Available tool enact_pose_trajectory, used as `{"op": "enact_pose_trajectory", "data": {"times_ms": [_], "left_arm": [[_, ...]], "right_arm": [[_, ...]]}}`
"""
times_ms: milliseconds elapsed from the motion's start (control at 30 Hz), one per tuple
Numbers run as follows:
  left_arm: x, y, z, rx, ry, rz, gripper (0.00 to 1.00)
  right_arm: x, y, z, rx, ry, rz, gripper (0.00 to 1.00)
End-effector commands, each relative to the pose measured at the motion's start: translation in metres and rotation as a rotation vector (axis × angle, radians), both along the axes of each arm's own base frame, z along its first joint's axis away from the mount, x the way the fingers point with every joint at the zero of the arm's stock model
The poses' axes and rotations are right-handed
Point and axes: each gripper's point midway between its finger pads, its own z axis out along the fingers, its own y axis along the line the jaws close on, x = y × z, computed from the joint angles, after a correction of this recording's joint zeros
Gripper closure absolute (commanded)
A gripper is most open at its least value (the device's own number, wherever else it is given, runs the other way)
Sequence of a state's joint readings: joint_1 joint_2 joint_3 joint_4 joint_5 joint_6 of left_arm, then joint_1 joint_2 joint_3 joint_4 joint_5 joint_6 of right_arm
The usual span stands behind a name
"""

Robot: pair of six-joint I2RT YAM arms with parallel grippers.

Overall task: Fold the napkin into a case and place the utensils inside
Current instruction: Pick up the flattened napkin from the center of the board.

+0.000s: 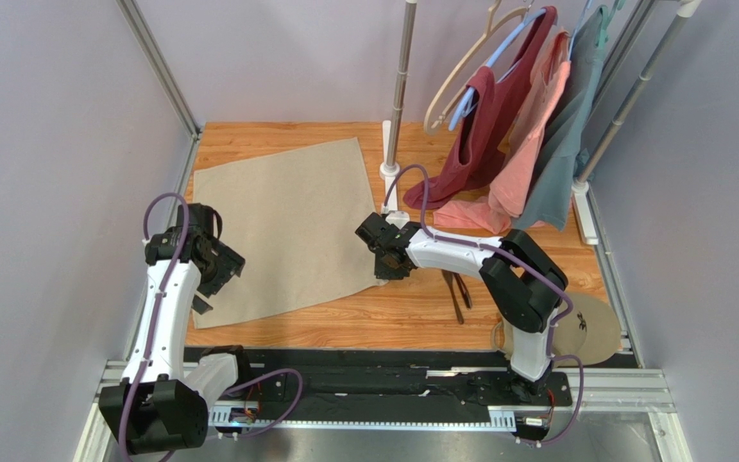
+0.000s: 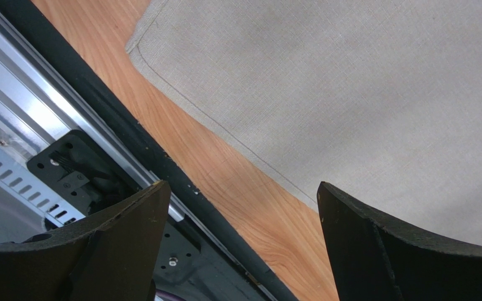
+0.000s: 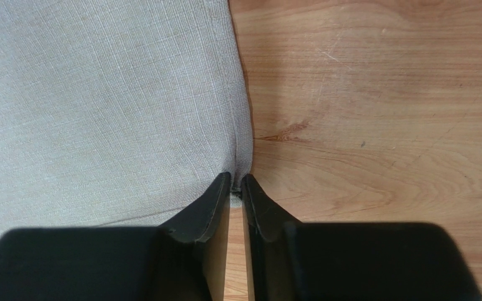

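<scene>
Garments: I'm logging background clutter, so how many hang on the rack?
3, hanging side by side at the far right: the maroon garment leftmost, the salmon garment in the middle, the grey-teal garment rightmost. Others could be hidden behind them.

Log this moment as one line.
napkin flat | right tool pinching its right edge | left tool open, empty | utensils on table

The square cloth napkin is plain beige-tan, the wooden table orange-brown with grain, the slim metal utensils dark brown, the round disc tan, and the garments maroon, salmon and grey-teal.
</scene>
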State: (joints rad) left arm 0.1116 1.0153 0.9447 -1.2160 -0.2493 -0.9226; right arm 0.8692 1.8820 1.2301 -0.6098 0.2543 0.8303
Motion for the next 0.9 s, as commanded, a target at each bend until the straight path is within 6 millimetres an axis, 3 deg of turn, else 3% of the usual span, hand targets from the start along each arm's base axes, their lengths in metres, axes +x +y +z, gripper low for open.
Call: {"op": "enact_pose_trajectory", "data": {"times_ms": [0,100,167,233,333,433,467,633,700,733,800,833,867], "left_arm": [[0.003,0.004,-0.003,-0.012,-0.040,0.086,0.05],[0.002,-0.003,-0.026,-0.094,0.026,0.127,0.09],[-0.007,-0.001,-0.041,-0.107,0.076,0.178,0.14],[-0.016,0.007,-0.052,-0.110,0.110,0.275,0.17],[-0.007,0.026,-0.065,-0.106,0.064,0.332,0.35],[0.015,0.043,-0.071,-0.080,0.039,0.319,0.40],[0.024,0.047,-0.072,-0.074,0.034,0.307,0.47],[0.074,0.064,-0.091,-0.096,0.103,0.254,0.46],[0.079,0.068,-0.111,-0.112,0.205,0.238,0.46],[0.096,0.073,-0.110,-0.113,0.191,0.225,0.46],[0.104,0.074,-0.123,-0.141,0.265,0.199,0.45],[0.126,0.079,-0.114,-0.147,0.225,0.189,0.46],[0.133,0.079,-0.113,-0.164,0.223,0.170,0.46]], "right_arm": [[0.017,-0.019,-0.012,-0.070,-0.053,-0.082,0.88],[0.046,-0.026,0.009,-0.051,-0.111,-0.120,1.00],[0.061,-0.024,0.022,-0.016,-0.128,-0.117,1.00],[0.065,-0.022,0.030,-0.010,-0.143,-0.108,1.00],[0.060,-0.016,0.031,0.030,-0.128,-0.096,1.00],[0.055,-0.012,0.032,0.060,-0.113,-0.098,1.00],[0.055,-0.008,0.037,0.081,-0.121,-0.093,1.00],[0.050,0.000,0.042,0.142,-0.131,-0.060,1.00],[0.051,0.005,0.044,0.161,-0.138,-0.036,1.00],[0.051,0.006,0.043,0.155,-0.141,-0.016,1.00],[0.055,0.012,0.045,0.169,-0.150,0.012,1.00],[0.059,0.015,0.049,0.176,-0.163,0.027,1.00],[0.061,0.020,0.050,0.197,-0.161,0.041,1.00]]}}
